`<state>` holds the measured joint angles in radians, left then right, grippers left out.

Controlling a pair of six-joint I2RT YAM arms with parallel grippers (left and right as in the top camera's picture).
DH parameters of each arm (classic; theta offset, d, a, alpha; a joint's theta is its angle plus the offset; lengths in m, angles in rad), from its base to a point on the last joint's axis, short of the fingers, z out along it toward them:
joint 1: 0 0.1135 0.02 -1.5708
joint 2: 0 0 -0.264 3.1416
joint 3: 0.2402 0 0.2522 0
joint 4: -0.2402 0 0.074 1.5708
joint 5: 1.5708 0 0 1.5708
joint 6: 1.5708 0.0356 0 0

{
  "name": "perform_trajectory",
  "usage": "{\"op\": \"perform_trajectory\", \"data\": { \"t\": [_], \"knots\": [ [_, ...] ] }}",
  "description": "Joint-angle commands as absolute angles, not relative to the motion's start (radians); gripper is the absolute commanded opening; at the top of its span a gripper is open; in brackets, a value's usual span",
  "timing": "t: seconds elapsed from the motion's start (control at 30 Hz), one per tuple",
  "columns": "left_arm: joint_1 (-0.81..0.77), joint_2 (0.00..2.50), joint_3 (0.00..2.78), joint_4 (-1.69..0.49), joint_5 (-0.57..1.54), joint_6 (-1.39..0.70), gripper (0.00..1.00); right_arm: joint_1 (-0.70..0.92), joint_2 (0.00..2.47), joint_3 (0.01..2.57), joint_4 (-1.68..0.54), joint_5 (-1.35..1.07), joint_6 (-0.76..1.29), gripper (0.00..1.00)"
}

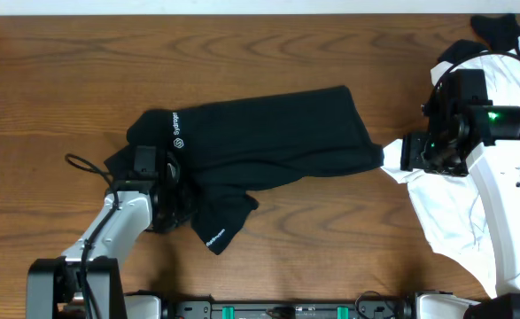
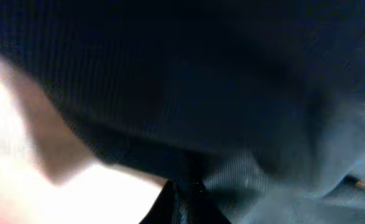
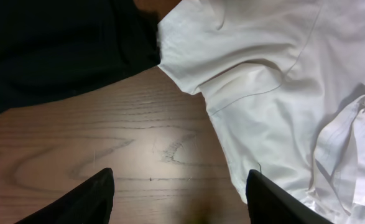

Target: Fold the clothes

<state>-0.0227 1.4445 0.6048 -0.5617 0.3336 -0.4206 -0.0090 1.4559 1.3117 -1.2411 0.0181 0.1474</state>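
Overhead shows one black shirt (image 1: 268,133) clamped in the left pincer (image 2: 190,186), one white garment (image 1: 446,221) (right pincer (image 3: 179,180) apart).

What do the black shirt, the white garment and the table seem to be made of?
The black shirt: soft matte knit fabric, probably cotton jersey; it drapes in folds and the left wrist view shows fine ribs.
The white garment: thin matte cloth with stitched seams and creases, perhaps cotton.
The table: wood or wood-look laminate, slight sheen; grain lines show.
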Motion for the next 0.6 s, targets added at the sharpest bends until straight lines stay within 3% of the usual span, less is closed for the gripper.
{"op": "perform_trajectory", "data": {
  "t": [0.0,0.27,0.57],
  "knots": [
    [-0.028,1.406,0.603,-0.68,0.277,-0.36,0.06,-0.012,1.459,1.312,-1.242,0.017,0.133,0.66],
    [-0.001,1.056,0.783,-0.942,0.168,-0.311,0.06,0.018,1.459,1.312,-1.241,-0.094,0.061,0.65],
    [0.125,0.767,0.832,-0.959,0.137,-0.326,0.06,0.107,1.459,1.272,-1.129,-0.094,0.036,0.72]
  ]
}}
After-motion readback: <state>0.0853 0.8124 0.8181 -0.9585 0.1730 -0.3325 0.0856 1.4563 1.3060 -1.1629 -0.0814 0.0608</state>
